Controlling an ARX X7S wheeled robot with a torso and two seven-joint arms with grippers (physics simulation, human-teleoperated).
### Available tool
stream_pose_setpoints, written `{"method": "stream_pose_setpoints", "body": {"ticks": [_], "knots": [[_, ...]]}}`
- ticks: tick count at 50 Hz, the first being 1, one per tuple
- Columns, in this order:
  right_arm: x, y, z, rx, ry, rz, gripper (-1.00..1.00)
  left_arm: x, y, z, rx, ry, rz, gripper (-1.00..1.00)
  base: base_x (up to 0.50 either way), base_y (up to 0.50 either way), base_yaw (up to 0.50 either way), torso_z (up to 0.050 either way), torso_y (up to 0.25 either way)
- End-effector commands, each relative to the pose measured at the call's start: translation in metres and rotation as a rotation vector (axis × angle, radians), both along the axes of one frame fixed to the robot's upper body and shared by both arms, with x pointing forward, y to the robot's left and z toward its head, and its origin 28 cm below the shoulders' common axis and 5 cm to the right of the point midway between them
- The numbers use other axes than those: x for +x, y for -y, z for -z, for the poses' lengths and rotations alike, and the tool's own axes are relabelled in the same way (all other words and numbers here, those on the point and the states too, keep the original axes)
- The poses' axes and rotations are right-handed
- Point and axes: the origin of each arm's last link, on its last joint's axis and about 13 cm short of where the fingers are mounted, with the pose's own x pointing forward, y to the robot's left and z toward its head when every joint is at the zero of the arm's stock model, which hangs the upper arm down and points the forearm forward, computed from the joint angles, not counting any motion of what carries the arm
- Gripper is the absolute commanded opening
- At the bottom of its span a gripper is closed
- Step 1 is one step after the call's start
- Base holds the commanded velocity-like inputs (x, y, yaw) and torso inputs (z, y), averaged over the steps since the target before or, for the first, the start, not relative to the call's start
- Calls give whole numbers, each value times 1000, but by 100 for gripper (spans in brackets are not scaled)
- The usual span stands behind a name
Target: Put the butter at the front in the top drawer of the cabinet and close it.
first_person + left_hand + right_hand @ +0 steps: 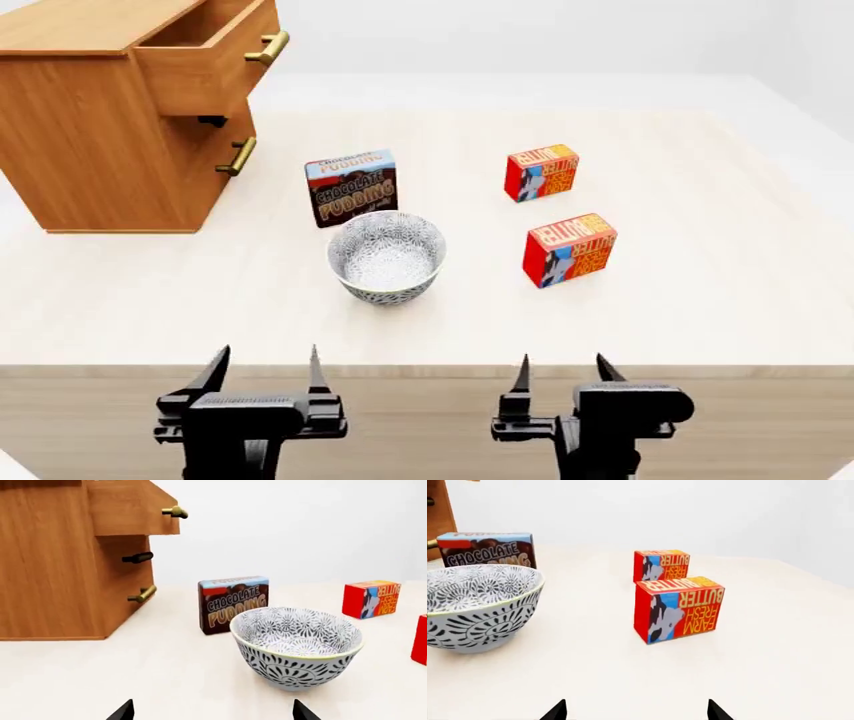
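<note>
The front butter (571, 248) (678, 609), a red-and-orange carton with a cow panel, stands on the table at the right. An identical carton (541, 172) (660, 565) (371, 598) stands behind it. The wooden cabinet (94, 130) (60, 560) sits at the far left with its top drawer (207, 55) (137, 510) pulled open, brass handle showing. My left gripper (263, 368) (212, 711) and right gripper (561, 370) (636, 711) both hover open and empty near the table's front edge. The right gripper faces the front butter from a distance.
A patterned grey bowl (386, 256) (297, 645) (477, 605) stands mid-table ahead of the left gripper. A chocolate pudding box (351, 187) (232, 604) (487, 550) stands behind it. The lower drawer (220, 160) is shut. The table's front edge (427, 370) runs just before the grippers.
</note>
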Motion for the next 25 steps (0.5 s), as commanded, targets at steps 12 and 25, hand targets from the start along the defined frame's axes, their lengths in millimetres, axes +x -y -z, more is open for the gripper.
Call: {"method": "stream_pose_setpoints", "body": {"ticks": [12, 25], "knots": [[-9, 11, -165, -79, 356, -88, 100, -13, -23, -158, 20, 235, 36, 100, 0, 0, 0, 0, 0], [15, 9, -197, 37, 291, -28, 100, 15, -20, -198, 2, 119, -26, 100, 0, 0, 0, 0, 0]]}}
